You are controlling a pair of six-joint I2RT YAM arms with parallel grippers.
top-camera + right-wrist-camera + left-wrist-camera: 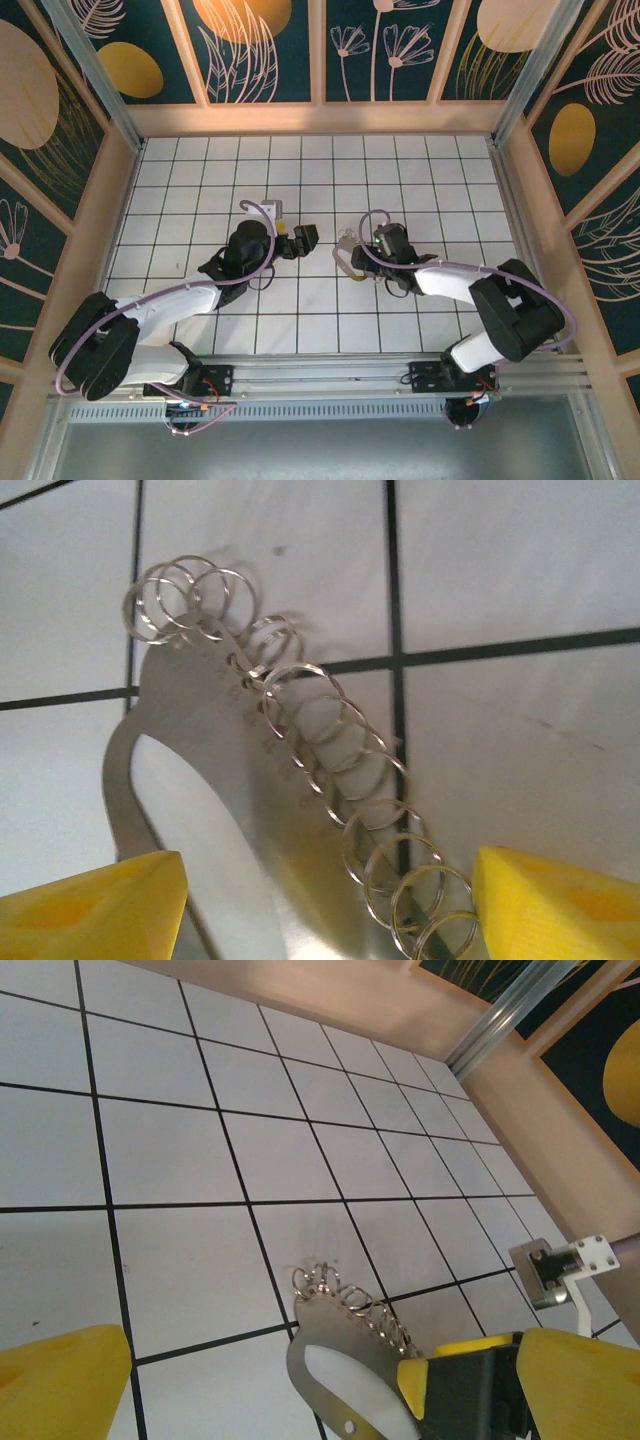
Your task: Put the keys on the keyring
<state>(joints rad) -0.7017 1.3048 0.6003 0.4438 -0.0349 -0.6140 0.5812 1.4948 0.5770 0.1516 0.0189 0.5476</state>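
The keyring (200, 710) is a flat metal plate with an oval cut-out and several small wire rings strung along one edge. It reaches out between the yellow fingers (90, 905) of my right gripper (330, 900). They stand wide on either side of it, and I cannot tell whether they press its edges. In the top view the keyring (342, 265) lies at my right gripper (352, 255), mid-floor. My left gripper (300, 240) faces it from the left, open and empty. Its wrist view shows the keyring (330, 1340) just ahead of my left gripper (325, 1390). The keys are out of view.
The white tiled floor (300, 160) is boxed in by wooden walls (320, 118) at the back and sides. An aluminium rail (330, 375) runs along the near edge. A small white bracket (560, 1265) on a purple cable hangs to the right in the left wrist view.
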